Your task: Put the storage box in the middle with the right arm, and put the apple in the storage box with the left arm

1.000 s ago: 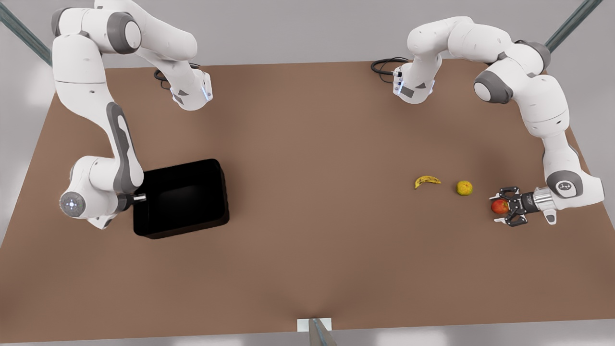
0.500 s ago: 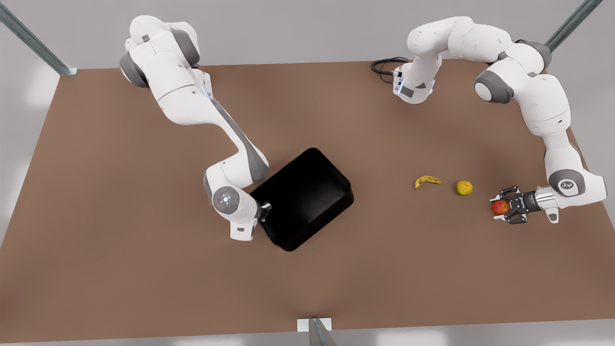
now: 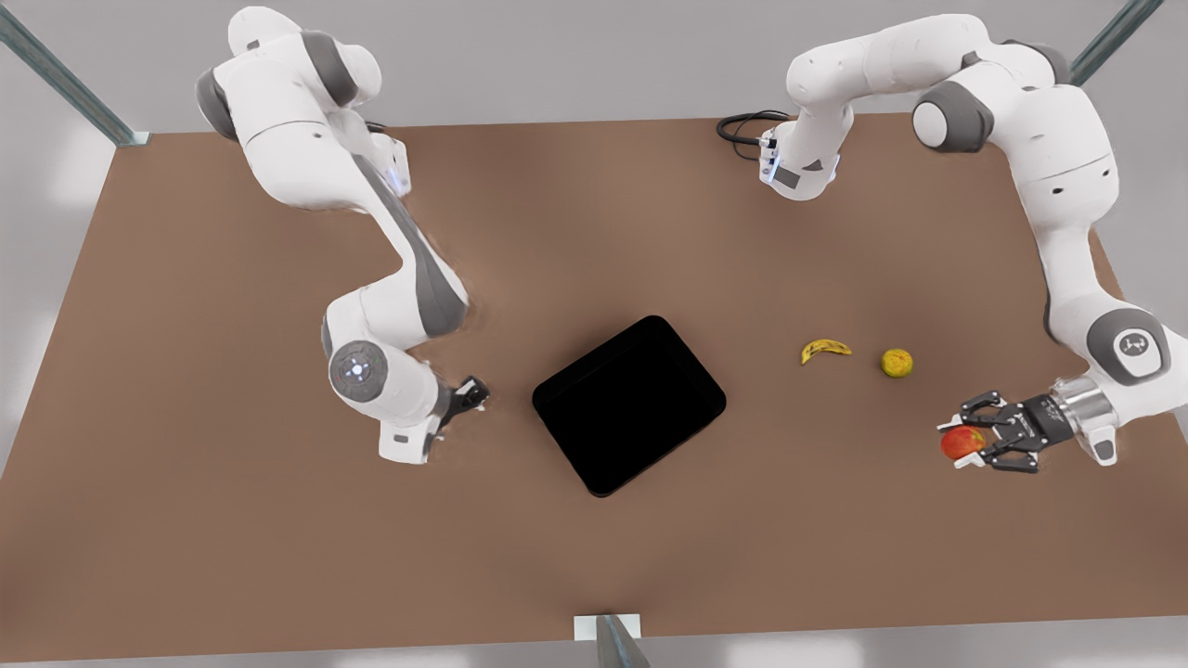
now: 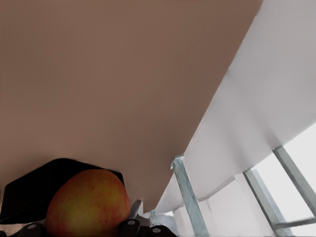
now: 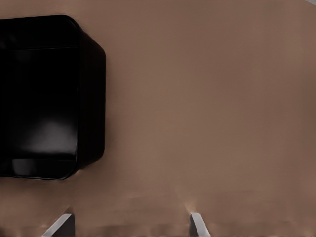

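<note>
The glossy black storage box (image 3: 629,404) sits angled near the middle of the brown table (image 3: 278,538); it also shows in the right wrist view (image 5: 42,98). My right gripper (image 3: 471,394) is a short way off the box on the front view's left, open, its fingertips (image 5: 197,224) spread wide with nothing between them. On the front view's right my left gripper (image 3: 970,443) is shut on the red apple (image 3: 959,443), which looms close in the left wrist view (image 4: 89,205).
A small yellow banana (image 3: 824,350) and a yellow-green round fruit (image 3: 897,363) lie between the box and the apple. A black cable (image 3: 742,128) loops at the table's far edge. Metal frame posts (image 3: 617,640) stand at the far corners and the middle of the near edge.
The right arm slid the box from the front view's left to the middle, let go and drew back to the left. The left gripper closed on the apple and moved toward the near edge.
</note>
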Robot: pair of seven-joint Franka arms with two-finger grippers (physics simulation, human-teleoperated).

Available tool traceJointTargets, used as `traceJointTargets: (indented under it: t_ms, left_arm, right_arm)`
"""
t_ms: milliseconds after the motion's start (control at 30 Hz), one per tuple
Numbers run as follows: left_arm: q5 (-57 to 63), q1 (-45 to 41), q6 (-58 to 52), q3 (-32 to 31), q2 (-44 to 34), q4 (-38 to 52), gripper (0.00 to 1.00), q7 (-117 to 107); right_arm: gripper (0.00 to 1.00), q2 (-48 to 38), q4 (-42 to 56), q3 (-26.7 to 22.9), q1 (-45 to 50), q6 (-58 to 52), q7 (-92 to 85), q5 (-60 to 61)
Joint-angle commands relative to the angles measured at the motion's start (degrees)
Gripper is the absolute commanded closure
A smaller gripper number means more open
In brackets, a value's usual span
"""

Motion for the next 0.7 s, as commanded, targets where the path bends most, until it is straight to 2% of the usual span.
traceJointTargets:
  t_ms: [0, 33, 67, 133, 167, 333, 667]
  left_arm:
    - [27.86, -0.55, -1.21, -0.18, -0.67, 0.13, 0.79, -1.67]
    - [27.86, -2.22, -1.21, -0.62, -1.55, 0.13, 0.79, -5.00]
    - [27.86, -4.51, -1.30, -1.23, -2.43, 0.13, 0.79, -10.27]
    - [28.48, -6.00, -0.86, -5.98, -4.28, 1.10, 0.79, -20.13]
    - [28.57, -6.53, -0.51, -7.91, -4.89, 1.18, 0.79, -22.94]
    - [29.18, -22.52, 3.88, -8.26, -5.16, 1.27, 0.79, -43.15]
    - [26.37, -41.42, 19.27, -9.85, -0.15, 1.45, 0.79, -60.12]
  right_arm:
    - [0.00, -1.98, 0.00, -1.72, -0.54, -4.27, -0.02, -1.22]
    - [0.00, -5.41, -0.35, -2.00, -4.21, -10.52, -0.02, -4.56]
    - [0.00, -12.61, -2.11, -2.00, -7.92, -17.30, 0.07, -8.42]
    - [0.00, -23.70, -9.93, 0.28, -14.34, -20.30, 0.24, -11.60]
    - [0.00, -24.85, -11.08, 0.46, -14.61, -20.39, 0.33, -11.52]
    - [0.00, -19.31, -10.73, -0.06, -14.61, -20.39, 3.59, -11.52]
    - [0.00, -19.31, -10.81, -1.21, -14.61, -19.60, 2.97, -11.34]
